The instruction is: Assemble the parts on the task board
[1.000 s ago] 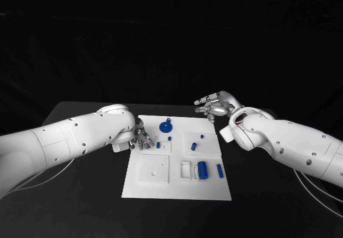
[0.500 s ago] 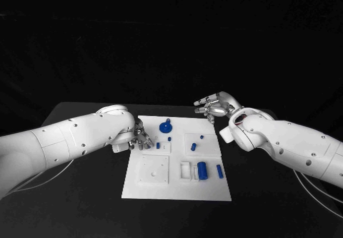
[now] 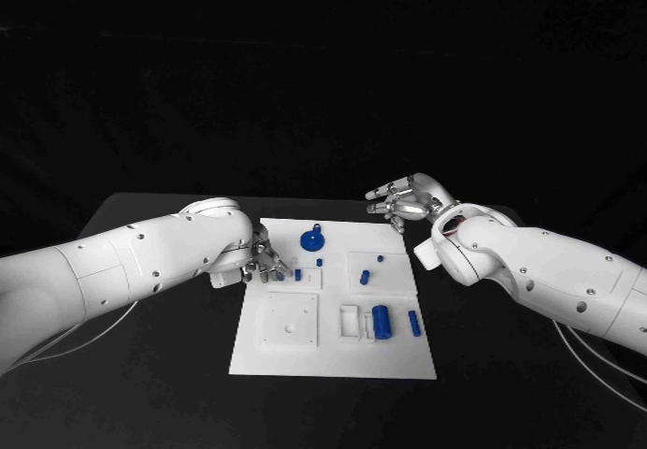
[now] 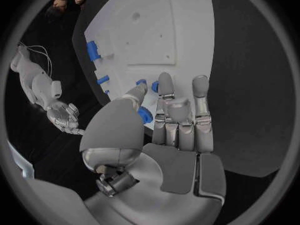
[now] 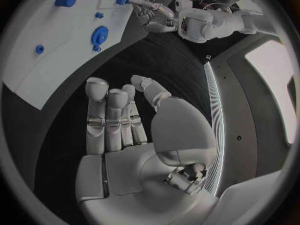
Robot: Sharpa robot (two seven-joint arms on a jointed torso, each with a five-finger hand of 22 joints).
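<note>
Right at the near-left edge of the task board [image 3: 330,351], the left hand [image 3: 259,265] sits low with its fingers [image 4: 200,92] reaching over the white plate, and it's pinching a small blue part [image 4: 144,116] between the thumb and a finger, so that one's held. Just past those fingertips there's a small blue peg [image 3: 298,275] standing in the board, and a bit further out a round blue knob-looking part [image 3: 311,241]. Over toward the other side of the board you get a short blue piece [image 3: 364,276], a tiny blue stud [image 3: 381,256], then closer to the robot a fat blue cylinder [image 3: 381,321] and a thinner blue bar [image 3: 414,323] lying beside it. The right hand [image 3: 402,201] hovers off the far-right corner of the board, fingers [image 5: 97,107] stretched out and apart, nothing in them, well clear of every part.
</note>
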